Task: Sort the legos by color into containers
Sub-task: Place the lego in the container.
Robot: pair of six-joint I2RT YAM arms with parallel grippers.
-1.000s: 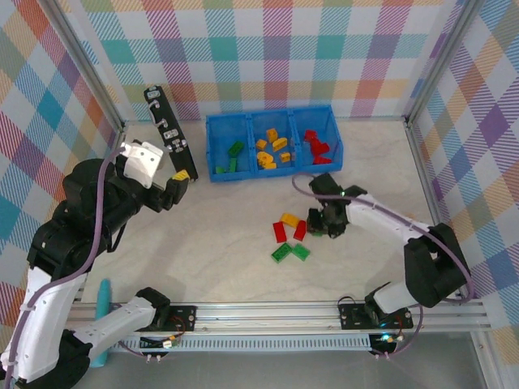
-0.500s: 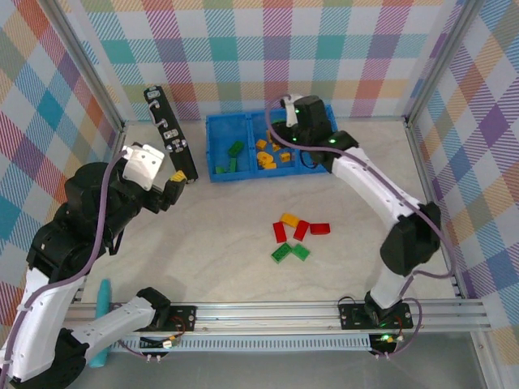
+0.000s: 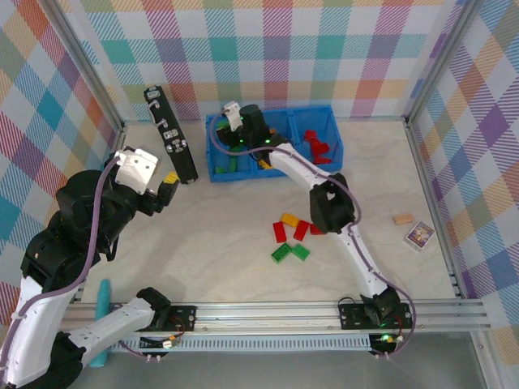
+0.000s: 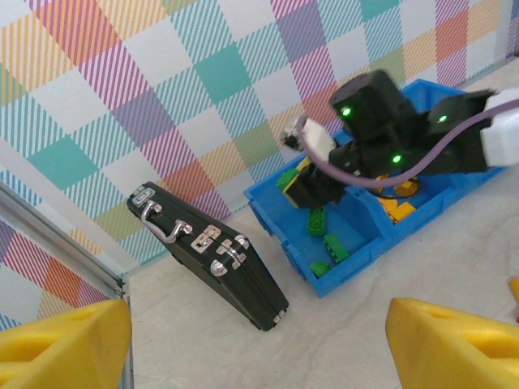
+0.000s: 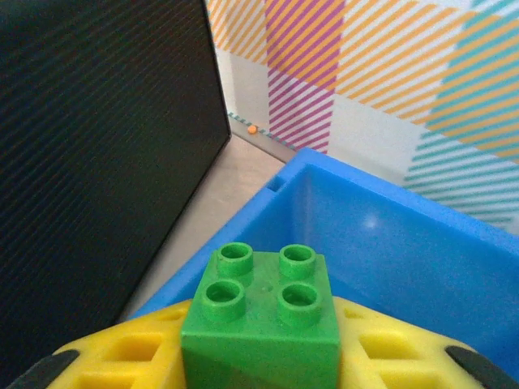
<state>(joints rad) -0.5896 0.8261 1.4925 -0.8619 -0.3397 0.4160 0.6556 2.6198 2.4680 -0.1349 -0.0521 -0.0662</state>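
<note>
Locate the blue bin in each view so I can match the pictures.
Top external: blue bin, upper centre by the far wall.
Left wrist: bin right of centre, green end nearest.
Right wrist: bin wall behind the green brick.
Shared landmark: black case beside the bin's green end.

Green lego [image 5: 259,312], blue bin [image 5: 405,243]

I see long blue bin [image 3: 209,146] upper centre, three compartments, green bricks [image 4: 325,235] left, red bricks [image 3: 318,146] right, one green brick [image 5: 259,312] studs up over left compartment, loose bricks [image 3: 289,235] mid-frame, one yellow, three red, two green
</note>
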